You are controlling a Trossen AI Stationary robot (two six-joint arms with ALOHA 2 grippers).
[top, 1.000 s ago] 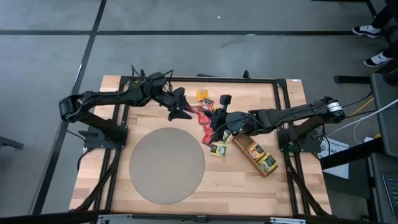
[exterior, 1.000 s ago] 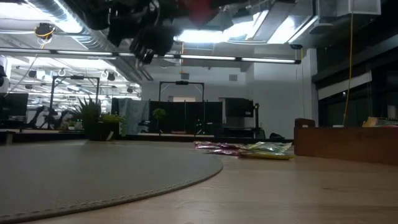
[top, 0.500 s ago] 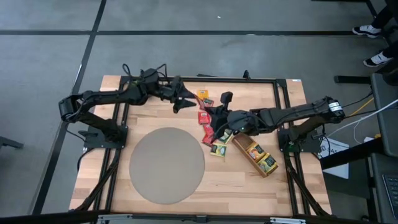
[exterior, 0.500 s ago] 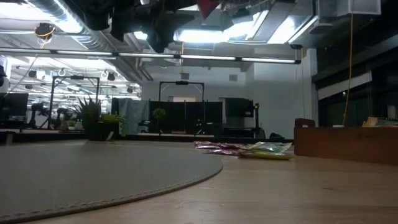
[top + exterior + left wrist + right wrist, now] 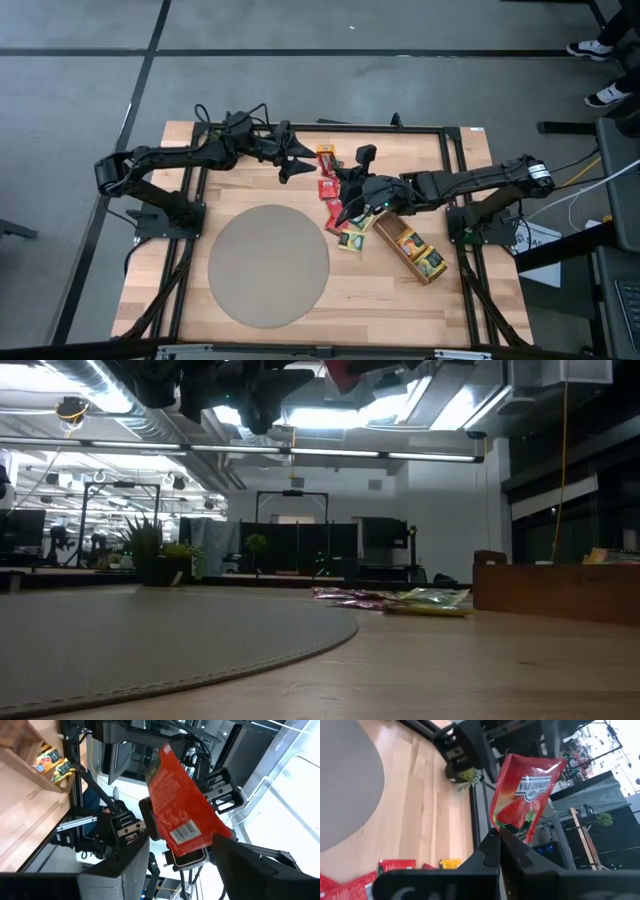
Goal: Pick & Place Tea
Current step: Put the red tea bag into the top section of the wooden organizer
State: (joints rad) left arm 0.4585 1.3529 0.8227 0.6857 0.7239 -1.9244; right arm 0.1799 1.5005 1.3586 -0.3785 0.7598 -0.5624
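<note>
On the wooden table, most tea sachets lie loose; two lie in the tray. The right tool clamps a red sachet; the left tool gapes empty.

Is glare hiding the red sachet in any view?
Low view: ceiling lights backlight the arms into silhouettes; the red sachet barely shows. Right wrist view: the sachet, pinched in the right gripper, is well lit. High view: even light, no glare.
</note>
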